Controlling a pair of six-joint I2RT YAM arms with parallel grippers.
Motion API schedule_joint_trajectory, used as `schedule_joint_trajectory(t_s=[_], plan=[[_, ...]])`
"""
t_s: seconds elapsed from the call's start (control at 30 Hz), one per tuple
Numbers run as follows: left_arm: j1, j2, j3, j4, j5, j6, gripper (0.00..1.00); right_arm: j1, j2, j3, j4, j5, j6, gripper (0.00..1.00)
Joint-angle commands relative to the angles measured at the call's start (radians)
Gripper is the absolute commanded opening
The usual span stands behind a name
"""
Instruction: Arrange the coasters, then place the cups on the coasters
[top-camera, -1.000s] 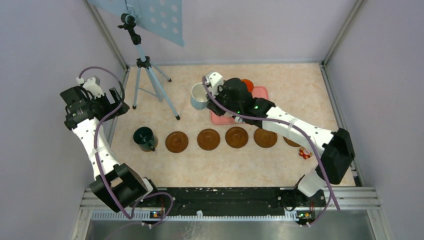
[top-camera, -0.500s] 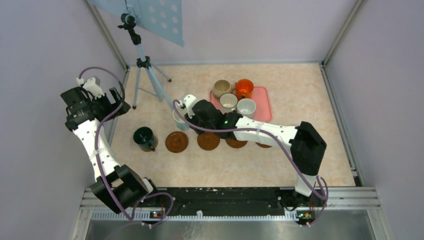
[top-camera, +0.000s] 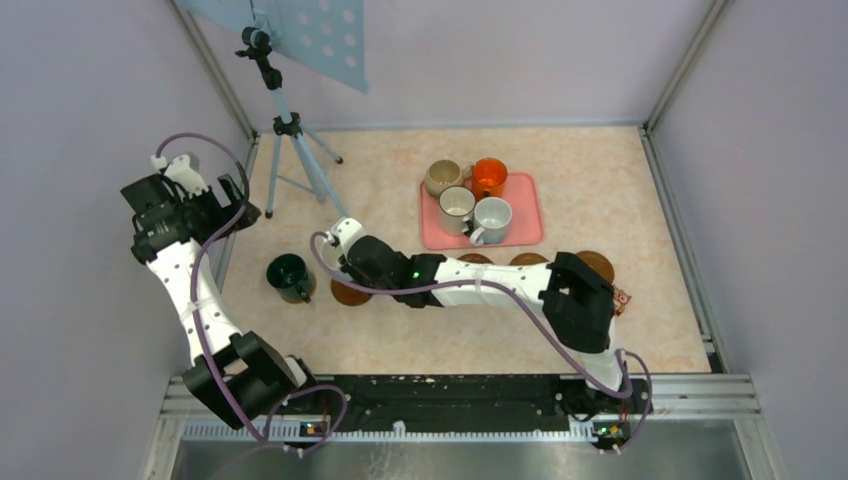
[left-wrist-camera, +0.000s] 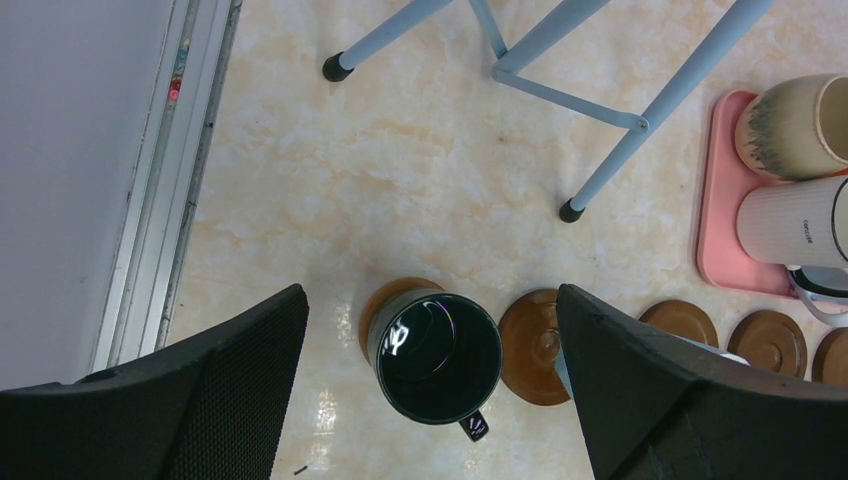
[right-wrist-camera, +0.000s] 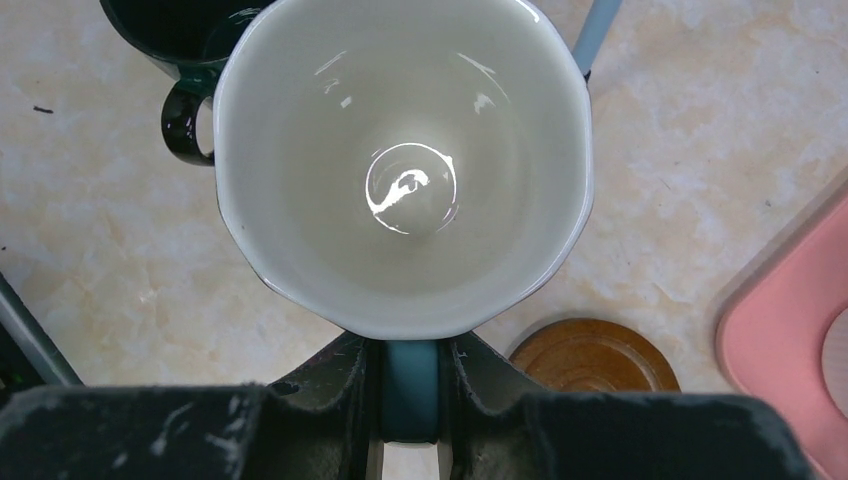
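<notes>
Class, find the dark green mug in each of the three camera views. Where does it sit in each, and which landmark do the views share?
Top external: dark green mug left of centre.
Left wrist: mug lower centre, on a coaster.
Right wrist: mug top left corner, partly behind the whitish mug.
Shared landmark: pink tray, at the right edge in both wrist views.

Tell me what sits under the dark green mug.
A dark brown coaster: only its edge shows past the dark green mug. The rest of the disc is covered by the mug.
</notes>
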Motion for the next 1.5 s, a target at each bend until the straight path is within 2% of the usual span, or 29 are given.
schedule_joint_trajectory(t_s=[0.0, 0.57, 1.47], plan=[[-0.003, -0.025, -0.005, 0.027, -0.005, 0.016, 0.99, 0.041, 0.009, 0.09, 0.131, 0.116, 0.029, 0.0], [-0.003, -0.045, -0.027, 0.0, -0.021, 0.058, 0.99, 0.078, 0.061, 0.088, 0.081, 0.204, 0.145, 0.0], [-0.003, -0.053, -0.064, 0.011, -0.03, 0.058, 0.99, 0.074, 0.129, 0.139, 0.021, 0.203, 0.212, 0.01]])
